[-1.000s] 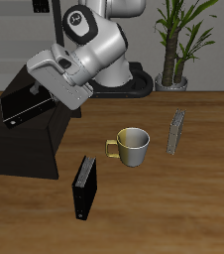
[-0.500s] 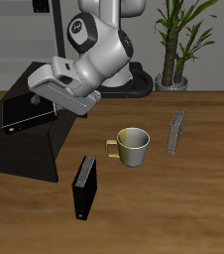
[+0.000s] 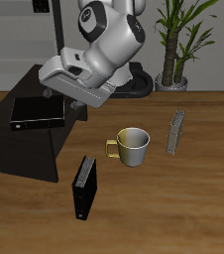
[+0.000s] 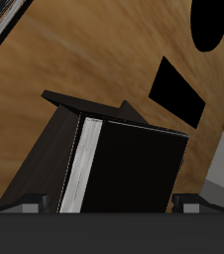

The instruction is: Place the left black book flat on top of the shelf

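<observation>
The left black book lies flat on top of the shelf, the large matte black box near the table's side edge. My gripper hovers just above the book's edge nearest the mug, with the jaws spread. In the wrist view the book shows its black cover and pale page edge on the shelf top. My fingertips stand wider apart than the book and do not touch it.
A pale mug stands mid-table. A thicker black book stands upright near the front edge. A thin grey slab stands beyond the mug. A potted plant is at the back.
The book has gone from tilted in my grip to lying flat on the shelf top. My gripper has let go of it and lifted away toward the mug side.
</observation>
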{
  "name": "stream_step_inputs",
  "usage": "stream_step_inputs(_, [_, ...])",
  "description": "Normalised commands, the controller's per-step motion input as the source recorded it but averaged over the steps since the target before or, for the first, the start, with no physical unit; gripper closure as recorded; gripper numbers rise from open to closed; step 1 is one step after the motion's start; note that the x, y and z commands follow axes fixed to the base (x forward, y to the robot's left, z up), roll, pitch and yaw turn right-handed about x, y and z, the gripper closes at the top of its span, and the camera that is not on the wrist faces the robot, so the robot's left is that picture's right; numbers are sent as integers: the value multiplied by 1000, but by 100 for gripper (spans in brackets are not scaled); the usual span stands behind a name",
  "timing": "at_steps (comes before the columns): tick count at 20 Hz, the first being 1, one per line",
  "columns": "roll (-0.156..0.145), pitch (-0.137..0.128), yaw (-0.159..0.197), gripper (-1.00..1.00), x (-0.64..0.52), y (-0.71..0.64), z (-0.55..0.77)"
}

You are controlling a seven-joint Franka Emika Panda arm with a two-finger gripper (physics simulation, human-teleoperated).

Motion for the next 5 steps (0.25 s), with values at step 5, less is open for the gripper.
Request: stream_step_inputs(5, [77, -22, -52, -100, -93, 261, 183])
